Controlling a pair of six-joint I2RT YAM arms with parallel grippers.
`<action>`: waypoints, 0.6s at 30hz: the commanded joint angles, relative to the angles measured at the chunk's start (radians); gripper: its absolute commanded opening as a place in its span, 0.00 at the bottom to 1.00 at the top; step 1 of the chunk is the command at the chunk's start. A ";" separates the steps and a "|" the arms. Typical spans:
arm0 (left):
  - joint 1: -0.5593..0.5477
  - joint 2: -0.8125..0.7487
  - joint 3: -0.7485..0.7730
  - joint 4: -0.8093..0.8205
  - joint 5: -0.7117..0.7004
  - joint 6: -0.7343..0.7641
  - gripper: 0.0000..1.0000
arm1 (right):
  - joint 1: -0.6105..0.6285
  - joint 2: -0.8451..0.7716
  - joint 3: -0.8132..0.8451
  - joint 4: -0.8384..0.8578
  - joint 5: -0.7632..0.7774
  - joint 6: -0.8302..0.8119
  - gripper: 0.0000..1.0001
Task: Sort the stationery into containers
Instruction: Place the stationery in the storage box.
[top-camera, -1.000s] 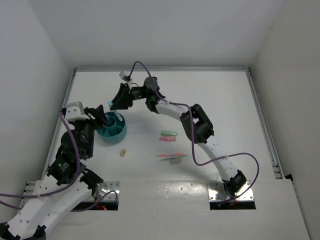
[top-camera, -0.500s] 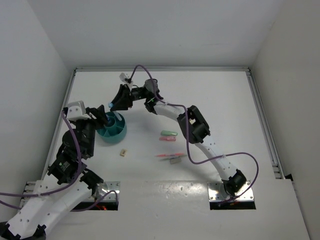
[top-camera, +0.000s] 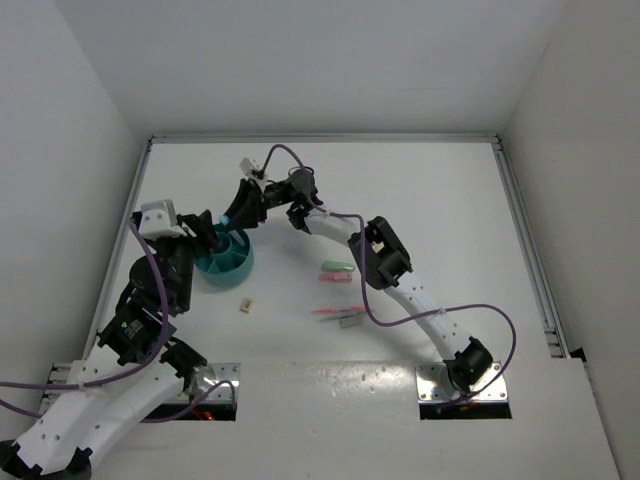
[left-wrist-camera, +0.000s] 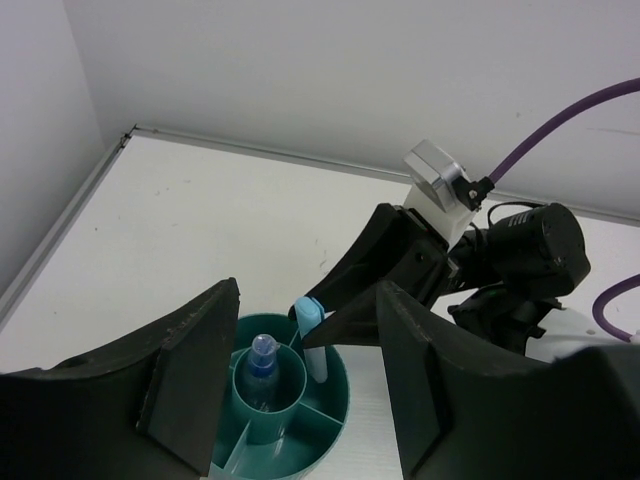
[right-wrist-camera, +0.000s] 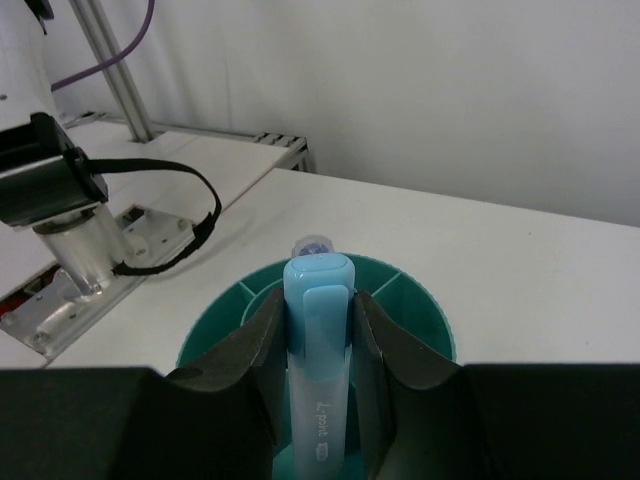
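The right end effector (right-wrist-camera: 318, 345) pinches a light-blue highlighter (right-wrist-camera: 318, 290) upright over the teal organiser (right-wrist-camera: 425, 325) — it is best lowered straight into an outer compartment, clear of the dividers, before release. The left end effector (left-wrist-camera: 305, 310) is spread astride the organiser — contact unclear.

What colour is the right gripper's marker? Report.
Light blue; the marker shows best in the right wrist view.

Robotics lab test cell, white bench (top-camera: 440, 200) boxed in by plain white panel walls (top-camera: 320, 70), left arm (top-camera: 150, 300) and right arm (top-camera: 400, 275) bolted to metal base plates (top-camera: 432, 388) at the near edge, loose purple cables (left-wrist-camera: 560, 118), aluminium rail (top-camera: 523, 240) along the right side
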 joint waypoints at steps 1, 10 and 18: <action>0.009 0.014 0.020 0.019 0.005 0.010 0.62 | -0.001 0.010 0.071 0.103 -0.038 -0.054 0.00; 0.009 0.014 0.020 0.019 0.005 0.010 0.62 | -0.010 0.032 0.091 0.103 -0.038 -0.063 0.20; 0.009 0.014 0.020 0.019 0.005 0.010 0.62 | -0.010 0.041 0.072 0.103 -0.038 -0.072 0.20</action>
